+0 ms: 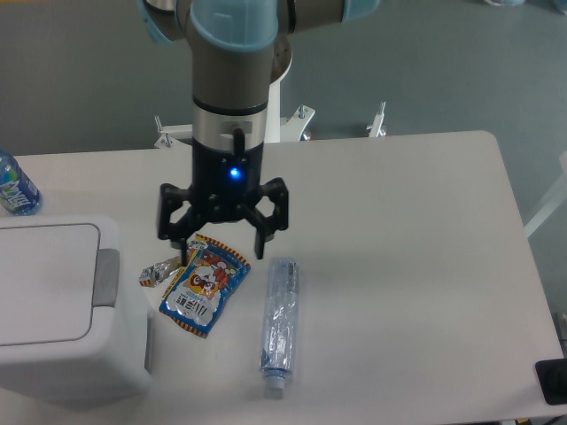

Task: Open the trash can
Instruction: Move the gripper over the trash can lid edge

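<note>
The trash can (62, 310) is a large white boxy bin at the table's front left. Its flat lid (44, 282) is down, and a grey push tab (107, 277) sits on the lid's right edge. My gripper (221, 249) hangs tilted over the table's middle, to the right of the bin and apart from it. Its fingers (263, 232) are spread open and hold nothing. The fingertips hover high above a blue snack packet.
A blue snack packet (204, 285) lies under the gripper, with a small crumpled wrapper (158, 273) to its left. A clear plastic bottle (278, 326) lies on its side to the right. Another bottle (15, 184) stands at the far left edge.
</note>
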Robot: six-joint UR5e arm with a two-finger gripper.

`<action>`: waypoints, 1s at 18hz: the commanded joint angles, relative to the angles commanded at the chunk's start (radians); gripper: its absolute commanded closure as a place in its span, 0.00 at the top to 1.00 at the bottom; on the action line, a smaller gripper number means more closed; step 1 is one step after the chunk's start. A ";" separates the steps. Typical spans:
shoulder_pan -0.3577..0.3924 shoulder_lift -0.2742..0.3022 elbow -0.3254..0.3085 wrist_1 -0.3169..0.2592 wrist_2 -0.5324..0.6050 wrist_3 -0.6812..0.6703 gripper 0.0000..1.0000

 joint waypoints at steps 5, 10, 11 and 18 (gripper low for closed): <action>-0.063 -0.020 -0.005 0.011 0.002 -0.002 1.00; -0.066 -0.025 -0.006 0.011 0.000 -0.002 1.00; -0.068 -0.028 -0.006 0.011 0.000 -0.002 1.00; -0.077 -0.029 -0.011 0.011 0.002 -0.003 1.00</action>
